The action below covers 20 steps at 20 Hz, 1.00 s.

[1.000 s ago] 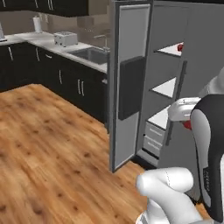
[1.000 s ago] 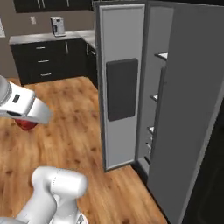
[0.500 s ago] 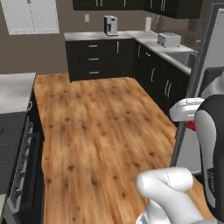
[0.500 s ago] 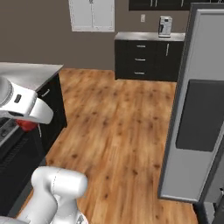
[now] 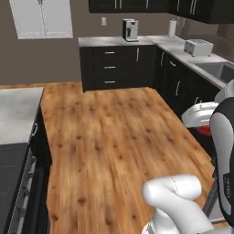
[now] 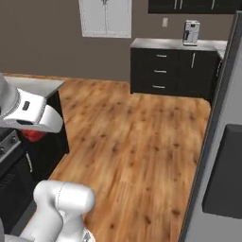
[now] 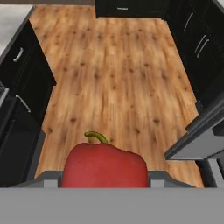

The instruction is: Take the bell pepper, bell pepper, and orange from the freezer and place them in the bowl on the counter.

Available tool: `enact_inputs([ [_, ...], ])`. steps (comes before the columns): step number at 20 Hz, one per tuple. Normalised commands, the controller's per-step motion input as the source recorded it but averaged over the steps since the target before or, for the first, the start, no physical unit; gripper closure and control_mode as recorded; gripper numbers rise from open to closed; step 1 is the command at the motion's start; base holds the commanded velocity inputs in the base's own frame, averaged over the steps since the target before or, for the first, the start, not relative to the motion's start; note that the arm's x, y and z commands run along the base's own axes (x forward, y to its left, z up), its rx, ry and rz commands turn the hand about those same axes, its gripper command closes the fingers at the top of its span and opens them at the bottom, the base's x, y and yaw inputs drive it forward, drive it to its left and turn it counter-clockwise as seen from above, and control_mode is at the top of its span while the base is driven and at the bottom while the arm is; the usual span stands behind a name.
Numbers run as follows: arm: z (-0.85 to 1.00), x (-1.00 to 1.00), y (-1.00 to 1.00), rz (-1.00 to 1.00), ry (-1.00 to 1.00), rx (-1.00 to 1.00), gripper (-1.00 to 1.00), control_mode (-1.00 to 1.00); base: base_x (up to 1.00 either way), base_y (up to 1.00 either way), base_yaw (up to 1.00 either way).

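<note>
Your hand (image 7: 104,186) is pinching the pepper (image 7: 104,165) across its body. It looks light, firm and glossy, so probably slippery; keep the squeeze broadside, off the stem.

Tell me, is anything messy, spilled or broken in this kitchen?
Nothing looks spilled or broken. The gripper is shut on a red bell pepper over the wooden floor. The coffee machine and toaster stand upright on the counter.

left base: behind arm, faces counter (image 5: 137,42) | right base: same floor (image 6: 142,137), counter | hand: looks down, close over pepper (image 7: 104,166)
</note>
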Motion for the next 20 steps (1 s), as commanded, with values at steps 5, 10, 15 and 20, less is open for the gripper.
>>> enact_inputs([
  [5, 0.00, 0.00, 0.00, 0.00, 0.00, 0.00, 1.00, 1.00, 1.00, 0.00, -0.08],
  [10, 0.00, 0.00, 0.00, 0.00, 0.00, 0.00, 1.00, 1.00, 0.99, 0.03, -0.18],
  [15, 0.00, 0.00, 0.00, 0.00, 0.00, 0.00, 1.00, 1.00, 0.73, 0.08, -0.47],
  [20, 0.00, 0.00, 0.00, 0.00, 0.00, 0.00, 1.00, 1.00, 0.57, 0.05, -0.66],
])
